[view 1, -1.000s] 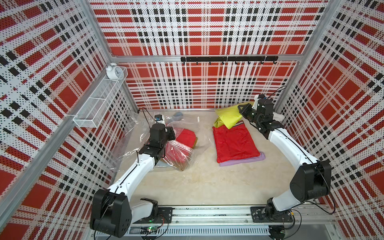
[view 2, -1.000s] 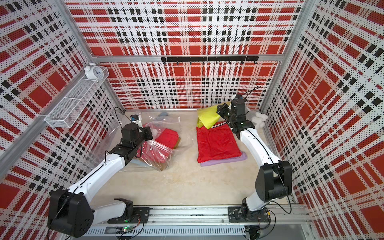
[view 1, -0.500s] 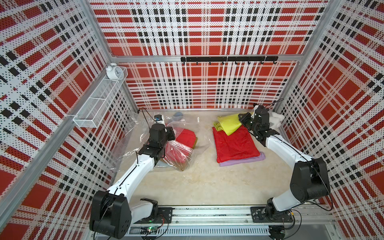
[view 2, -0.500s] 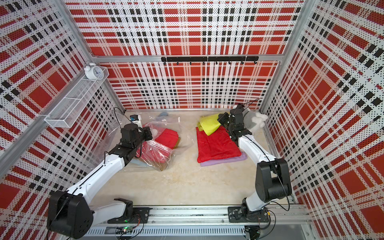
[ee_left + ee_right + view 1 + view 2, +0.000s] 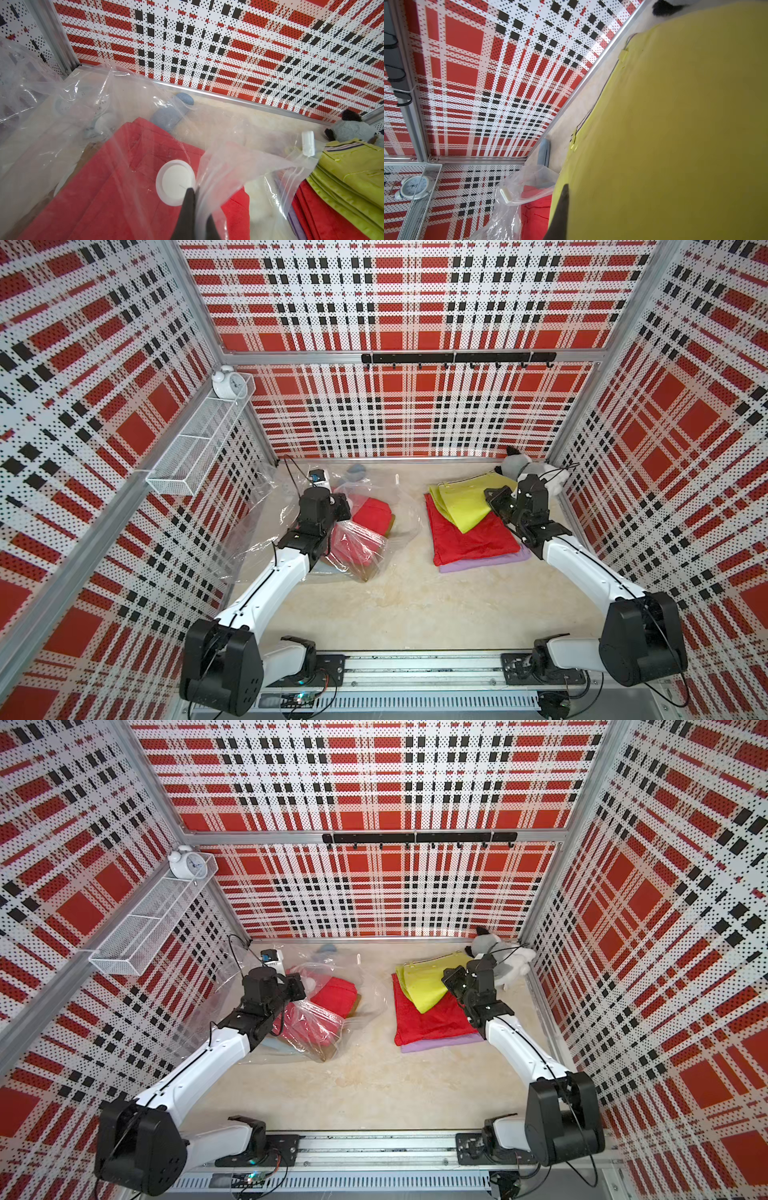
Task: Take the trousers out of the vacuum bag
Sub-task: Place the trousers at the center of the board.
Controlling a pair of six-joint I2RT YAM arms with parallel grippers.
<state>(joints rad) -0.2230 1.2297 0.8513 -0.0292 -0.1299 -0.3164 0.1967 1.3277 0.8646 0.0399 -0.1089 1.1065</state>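
Putting down the yellow trousers, with more left in the bag.

Nearest, the left gripper is pinched tight on a fold of the bag, right by its white cap. Red trousers lie inside the bag, so I think the job is about half done. Beside the bag, a lilac pair lies on the table with a red pair on top. Farther back, the right gripper is closed on the edge of the yellow trousers, which lie partly on the red pair. To do this well, I think it should lay them flat, let go only once they rest, and keep off the toy behind.
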